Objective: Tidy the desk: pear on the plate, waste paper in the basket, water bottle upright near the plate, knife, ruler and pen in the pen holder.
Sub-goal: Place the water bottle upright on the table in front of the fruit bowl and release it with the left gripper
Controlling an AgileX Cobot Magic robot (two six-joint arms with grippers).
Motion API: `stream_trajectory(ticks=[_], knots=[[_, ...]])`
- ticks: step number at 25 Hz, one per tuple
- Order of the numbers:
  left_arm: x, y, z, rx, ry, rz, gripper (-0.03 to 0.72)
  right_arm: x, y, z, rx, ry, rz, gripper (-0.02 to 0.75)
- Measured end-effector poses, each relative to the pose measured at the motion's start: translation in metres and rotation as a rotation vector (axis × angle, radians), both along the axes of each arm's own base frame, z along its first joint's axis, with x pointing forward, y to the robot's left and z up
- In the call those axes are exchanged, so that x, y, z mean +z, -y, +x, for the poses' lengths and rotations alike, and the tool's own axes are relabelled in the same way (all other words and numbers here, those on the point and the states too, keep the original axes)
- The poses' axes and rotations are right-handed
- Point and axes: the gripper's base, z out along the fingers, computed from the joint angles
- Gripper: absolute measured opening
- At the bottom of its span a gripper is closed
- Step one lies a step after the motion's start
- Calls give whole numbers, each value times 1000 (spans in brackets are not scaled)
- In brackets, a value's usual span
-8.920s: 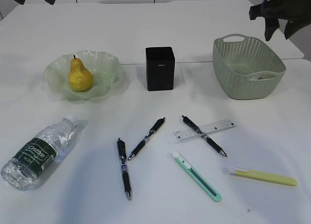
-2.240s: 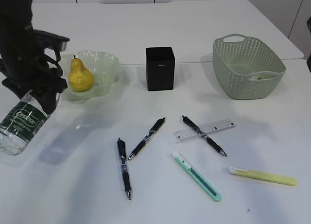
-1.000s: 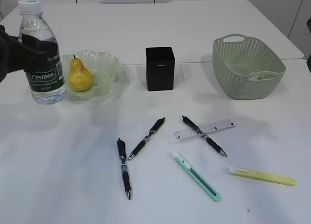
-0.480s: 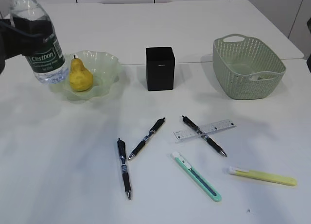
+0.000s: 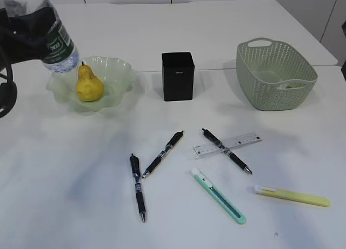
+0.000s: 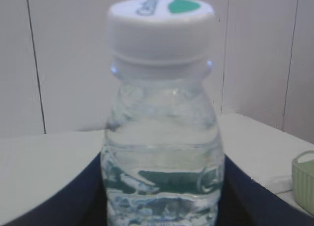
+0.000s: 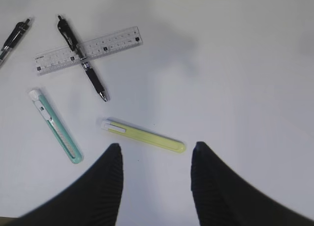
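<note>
1. My left gripper (image 5: 27, 30) is clamped on the water bottle (image 5: 51, 41), tilted above the plate (image 5: 116, 71) at its ten o'clock.
2. I'd level it, then lower onto bare desk (image 5: 81, 168) beside the rim, clear of the pear (image 5: 89, 84).
3. My right gripper (image 7: 156, 162) hangs open and empty over the yellow knife (image 7: 143, 136).

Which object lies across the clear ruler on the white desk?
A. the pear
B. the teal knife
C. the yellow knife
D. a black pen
D: a black pen lies diagonally over the ruler, crossing it, while the teal knife and the yellow knife lie apart from the ruler on the desk, and the pear is on the plate.
</note>
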Motion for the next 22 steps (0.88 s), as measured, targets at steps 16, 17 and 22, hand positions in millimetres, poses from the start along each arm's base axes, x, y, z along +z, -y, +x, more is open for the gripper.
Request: stream_trajectory(ticks=[16, 17, 22], knots=[[-83, -8, 16, 44, -216, 44, 361, 0, 3, 0, 2, 2, -31, 373], [-89, -7, 17, 44, -232, 48, 361, 0, 3, 0, 2, 2, -31, 373], [-107, -7, 19, 47, -291, 60, 361, 0, 3, 0, 2, 2, -32, 373]])
